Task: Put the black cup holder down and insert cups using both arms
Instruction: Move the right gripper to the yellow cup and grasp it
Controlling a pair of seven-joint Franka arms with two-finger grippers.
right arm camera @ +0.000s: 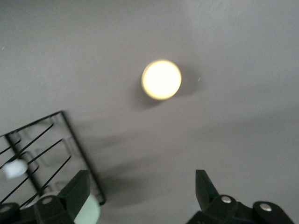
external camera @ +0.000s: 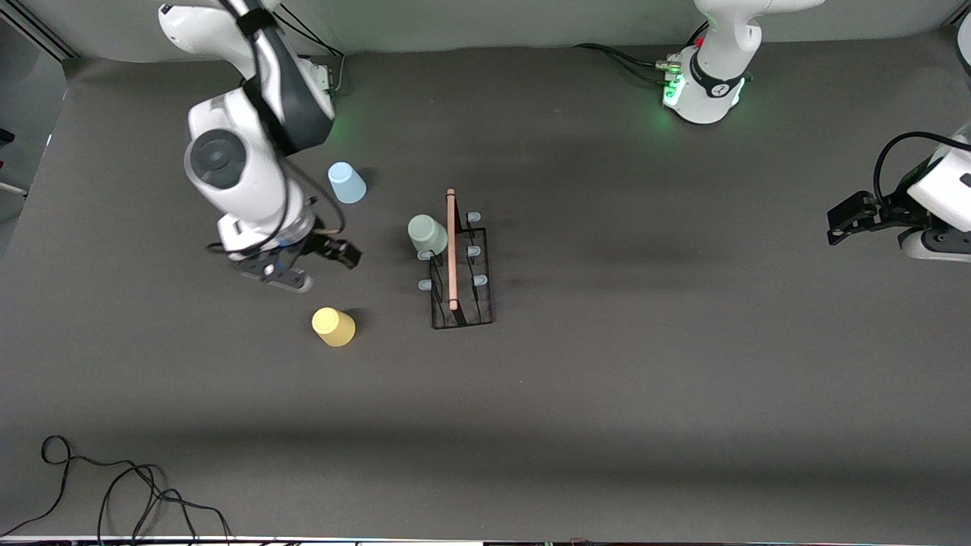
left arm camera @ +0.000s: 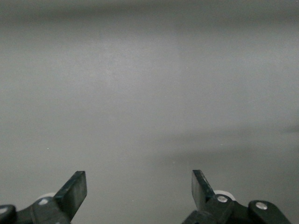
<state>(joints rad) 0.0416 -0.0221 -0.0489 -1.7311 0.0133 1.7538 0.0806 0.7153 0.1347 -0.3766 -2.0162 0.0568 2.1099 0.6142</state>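
The black cup holder (external camera: pixel 461 282) stands mid-table with its wooden rod (external camera: pixel 452 250) along the top. The grey-green cup (external camera: pixel 427 233) sits upside down on a peg at the holder's corner farthest from the front camera, on the right arm's side. The light blue cup (external camera: pixel 347 183) and the yellow cup (external camera: pixel 333 327) stand upside down on the table toward the right arm's end. My right gripper (external camera: pixel 274 274) is open and empty above the table between those two cups. Its wrist view shows the yellow cup (right arm camera: pixel 161 80), the holder (right arm camera: pixel 42 154) and the grey-green cup (right arm camera: pixel 88 212). My left gripper (external camera: pixel 924 246) waits open at its end of the table.
Black cables (external camera: pixel 114 493) lie at the table's near edge toward the right arm's end. The left arm's green-lit base (external camera: pixel 702 91) stands at the table's top edge. The left wrist view shows my left gripper (left arm camera: pixel 139 186) above bare grey table (left arm camera: pixel 149 93).
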